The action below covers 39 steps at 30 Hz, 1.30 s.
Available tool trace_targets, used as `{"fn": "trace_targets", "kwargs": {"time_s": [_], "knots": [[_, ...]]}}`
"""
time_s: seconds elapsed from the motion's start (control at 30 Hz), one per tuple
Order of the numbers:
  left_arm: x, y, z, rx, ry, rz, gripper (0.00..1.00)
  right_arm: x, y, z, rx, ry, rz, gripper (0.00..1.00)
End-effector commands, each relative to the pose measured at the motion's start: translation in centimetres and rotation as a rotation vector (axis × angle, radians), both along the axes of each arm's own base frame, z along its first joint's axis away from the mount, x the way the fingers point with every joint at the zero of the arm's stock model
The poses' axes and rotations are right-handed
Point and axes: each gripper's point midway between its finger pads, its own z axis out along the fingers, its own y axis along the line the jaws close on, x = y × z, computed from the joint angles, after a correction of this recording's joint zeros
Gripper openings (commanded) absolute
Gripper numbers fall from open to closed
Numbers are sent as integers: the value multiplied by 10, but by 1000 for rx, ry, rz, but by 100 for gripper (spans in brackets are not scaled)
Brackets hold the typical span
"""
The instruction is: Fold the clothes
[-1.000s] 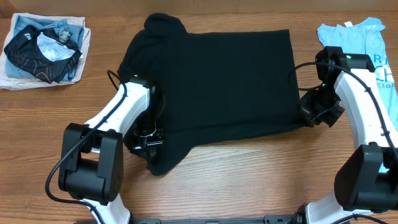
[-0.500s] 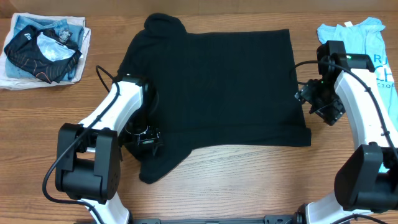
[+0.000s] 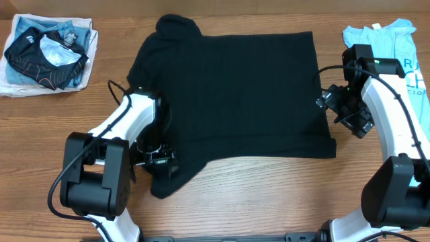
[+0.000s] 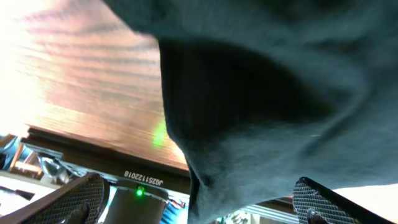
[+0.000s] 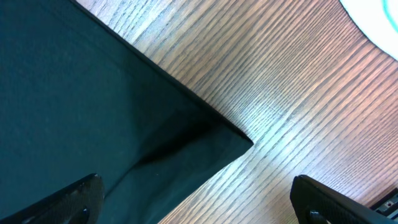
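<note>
left claw (image 4: 202, 202) wide (overhead: lost against black T-shirt (image 3: 235, 94)) | right claw (image 5: 199, 200) wide

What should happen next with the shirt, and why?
Probably move the open left gripper onto the sleeve jutting out beside it, to fold it in. The right gripper is open too, and the rest of the black T-shirt lies flat.
</note>
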Motion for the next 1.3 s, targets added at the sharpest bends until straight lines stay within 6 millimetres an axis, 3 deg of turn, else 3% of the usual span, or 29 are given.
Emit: {"fn": "trace_targets", "kwargs": {"time_s": [0.0,0.23,0.33,0.37,0.43,0.47,0.5,0.8,0.97,1.07,1.13,1.23,1.27], "knots": [[-12,0,-3,-11,28,-4,100,-1,-1,2,-4,-9,-2,100],[-17,1,-1,12,35,22,98,2,-1,2,-5,-19,-1,100],[-23,3,4,15,20,16,87,2,-1,2,-5,-19,2,100],[-26,4,6,12,9,17,77,2,-1,2,-5,-20,2,100],[-27,2,11,-3,-16,23,25,3,-1,2,-5,-23,2,100],[-27,1,14,-11,-30,26,7,4,-1,2,-5,-27,1,100],[-27,0,17,-22,-41,30,4,5,-1,2,-5,-31,1,100],[-33,-24,44,-175,-112,84,4,6,0,-1,1,-37,-2,97],[-26,-42,55,-293,-185,99,4,0,4,-18,22,-22,-2,95],[-25,-39,55,-277,-202,89,5,-1,10,-29,57,-23,-2,95],[-24,-29,52,-226,-209,68,17,-3,11,-32,61,-16,-3,97],[-17,-17,47,-138,-247,74,71,-3,11,-34,61,-18,-2,99],[-15,-15,45,-121,-257,87,78,-3,11,-34,60,-18,-2,100]]}}
